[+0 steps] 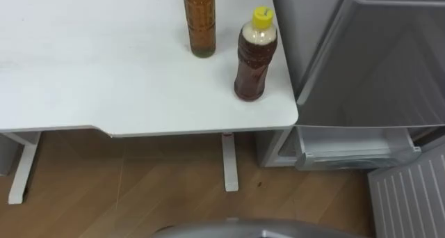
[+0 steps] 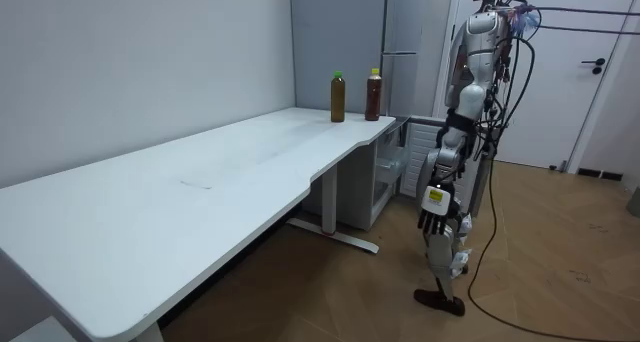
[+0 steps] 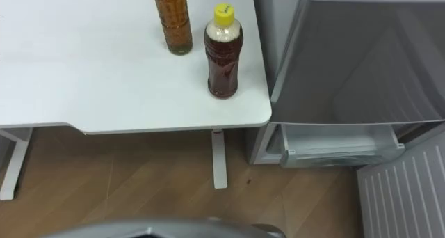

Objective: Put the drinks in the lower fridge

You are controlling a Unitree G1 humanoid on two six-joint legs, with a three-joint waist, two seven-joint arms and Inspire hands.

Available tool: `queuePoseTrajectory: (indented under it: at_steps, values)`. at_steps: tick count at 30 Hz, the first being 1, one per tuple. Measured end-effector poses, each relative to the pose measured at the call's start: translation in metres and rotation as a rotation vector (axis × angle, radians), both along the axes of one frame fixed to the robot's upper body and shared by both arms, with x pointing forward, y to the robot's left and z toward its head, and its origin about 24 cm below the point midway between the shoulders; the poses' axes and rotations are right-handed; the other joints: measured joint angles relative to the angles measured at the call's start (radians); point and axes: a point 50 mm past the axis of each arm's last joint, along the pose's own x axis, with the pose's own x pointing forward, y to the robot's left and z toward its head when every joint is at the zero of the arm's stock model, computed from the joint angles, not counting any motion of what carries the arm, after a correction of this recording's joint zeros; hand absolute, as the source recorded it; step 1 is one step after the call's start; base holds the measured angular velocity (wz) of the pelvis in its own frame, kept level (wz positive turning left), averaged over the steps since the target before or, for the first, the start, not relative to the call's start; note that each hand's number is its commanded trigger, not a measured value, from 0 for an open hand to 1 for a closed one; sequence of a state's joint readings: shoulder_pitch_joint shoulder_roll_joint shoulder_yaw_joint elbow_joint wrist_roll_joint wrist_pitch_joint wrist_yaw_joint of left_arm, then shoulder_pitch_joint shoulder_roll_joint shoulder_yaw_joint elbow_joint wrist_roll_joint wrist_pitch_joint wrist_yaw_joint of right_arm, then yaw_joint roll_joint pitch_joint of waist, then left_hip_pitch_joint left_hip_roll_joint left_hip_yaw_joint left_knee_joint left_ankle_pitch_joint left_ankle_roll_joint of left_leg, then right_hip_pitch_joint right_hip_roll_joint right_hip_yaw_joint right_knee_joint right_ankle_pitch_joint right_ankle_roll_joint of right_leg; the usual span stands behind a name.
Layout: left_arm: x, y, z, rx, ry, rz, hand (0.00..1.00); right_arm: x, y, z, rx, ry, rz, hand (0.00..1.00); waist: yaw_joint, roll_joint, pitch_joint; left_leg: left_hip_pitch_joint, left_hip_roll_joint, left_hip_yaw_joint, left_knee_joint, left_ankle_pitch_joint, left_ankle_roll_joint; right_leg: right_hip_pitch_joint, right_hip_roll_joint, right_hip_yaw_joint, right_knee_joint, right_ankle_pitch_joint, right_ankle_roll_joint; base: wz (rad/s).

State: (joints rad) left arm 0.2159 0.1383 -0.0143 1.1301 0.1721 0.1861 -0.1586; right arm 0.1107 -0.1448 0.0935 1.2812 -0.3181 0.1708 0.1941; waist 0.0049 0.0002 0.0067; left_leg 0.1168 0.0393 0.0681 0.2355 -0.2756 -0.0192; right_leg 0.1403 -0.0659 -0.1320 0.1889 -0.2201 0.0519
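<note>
Both drinks stand upright on the worktop [image 1: 90,71], at the corner next to the fridge [image 1: 375,64]. The yellow-capped bottle [image 1: 254,60] is nearest that corner. The green-capped bottle [image 2: 338,99] stands just beside it, further in from the front edge, and the two do not touch. Both look nearly full of brown liquid.

Handling (judged): treat each as a stiff plastic bottle, fairly heavy when full, smooth-walled and probably a little slippery. The yellow-capped one narrows below its shoulder, so wrap there or at mid-body with the thumb opposite the fingers. Keep off the cap, because a tall, narrow bottle would tip from a push up high. Take the corner bottle first so you need not reach past it.

The lower door [image 1: 410,196] is swung open and a pale drawer [image 1: 351,153] shows inside, well below worktop height. Expect to bend for the placement.

Pose: the robot stands upright, back from the worktop's front edge, with the fridge on its right. Your left hand [image 2: 434,220] hangs by the thigh on a straight arm, fingers loosely extended and holding nothing. Neither bottle is grasped yet.
</note>
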Motion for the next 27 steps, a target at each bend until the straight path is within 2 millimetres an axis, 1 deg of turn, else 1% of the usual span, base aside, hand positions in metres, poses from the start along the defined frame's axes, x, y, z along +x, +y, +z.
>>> queuePoseTrajectory:
  at_steps: [5,10,15,16,22,27]
  values:
    - [0.0002,0.0005,0.0001,0.002,-0.005,0.001,0.0,0.0007,-0.0013,0.0002,-0.014,-0.012,0.005,0.0,0.0,0.001,0.0003,-0.001,0.0,-0.001,-0.004,0.0,0.0,0.0,0.0,-0.001,0.0,0.0,0.0,0.0]
    - [0.0027,0.002,0.0003,0.019,-0.016,-0.001,0.0,0.0063,-0.0043,0.0008,-0.056,-0.049,0.006,0.0,0.003,-0.001,0.0001,-0.002,0.0,0.002,-0.002,0.0,0.0,-0.006,0.0,0.003,-0.001,0.0,0.0,-0.01]
    - [0.0066,0.0037,0.0006,0.056,-0.046,0.0,0.0,0.0082,-0.0057,0.001,-0.086,-0.083,-0.005,0.0,0.0,-0.006,0.0025,-0.005,0.0,-0.004,-0.001,0.001,0.0,0.001,0.0,-0.008,-0.001,0.0,0.0,0.03]
    - [0.0066,0.0039,0.0007,0.062,-0.05,-0.002,0.0,0.0077,-0.0061,0.001,-0.091,-0.088,-0.008,0.0,-0.001,-0.006,0.0038,-0.003,-0.001,-0.006,-0.001,0.0,0.0,0.004,0.0,-0.008,-0.002,0.0,0.0,0.0]
    - [0.0046,0.0046,0.0008,0.079,-0.05,0.001,0.0,0.0059,-0.0063,0.0009,-0.094,-0.088,-0.009,0.0,-0.001,-0.012,0.0027,0.008,-0.002,-0.012,0.0,0.001,0.0,0.017,0.0,-0.009,-0.004,0.0,0.0,0.01]
    - [0.0003,0.0064,0.0012,0.107,-0.047,0.012,0.0,0.0034,-0.0054,0.0007,-0.085,-0.083,-0.032,0.0,0.001,-0.019,0.0053,0.016,-0.003,-0.013,0.0,0.0,0.0,0.024,0.0,-0.009,-0.007,-0.003,0.001,0.0]
